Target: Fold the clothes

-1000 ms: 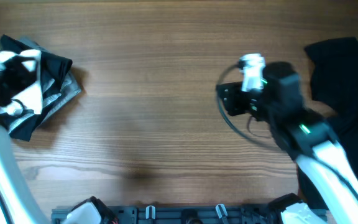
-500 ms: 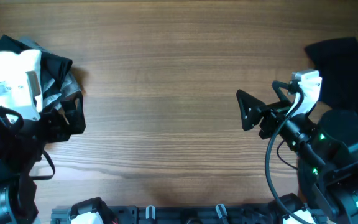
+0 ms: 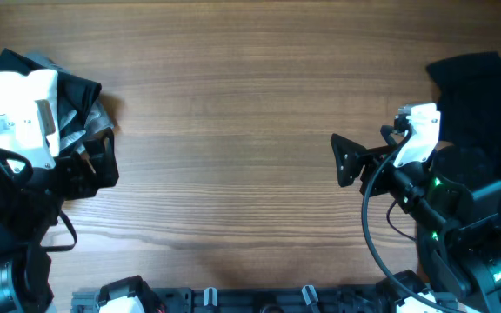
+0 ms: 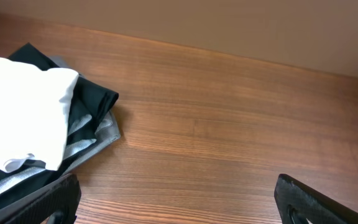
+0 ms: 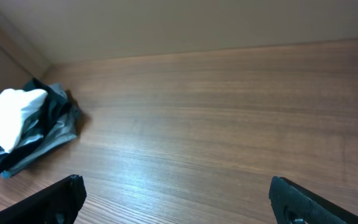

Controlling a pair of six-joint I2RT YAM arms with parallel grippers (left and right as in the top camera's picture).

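Clerk: Item one, clothes (image 4: 42, 130). Location?
Operator: One heap on the wooden desk (image 3: 233, 104), ahead of my left claw (image 4: 176, 199) and off to its left. Contents: white T-shirt (image 4: 23, 106) on top, crumpled; black garment (image 4: 95, 99) beneath it; grey garment (image 4: 101, 134) lowest, its edge flat on the wood.
Clerk: Left claw, condition?
Operator: Fingers spread wide, nothing between them, only bare wood in the gap. The heap is well below and beyond its left finger. They do not touch.
Clerk: Right claw?
Operator: Right claw (image 5: 176, 199), likewise spread wide and empty, over bare desk. From it the same heap lies far ahead and to the left, well apart.
Clerk: Anything further?
Operator: One dark cloth (image 3: 472, 104), black, lying at the desk's edge to the right of my right claw, beside that arm. I cannot tell what kind of garment it is.
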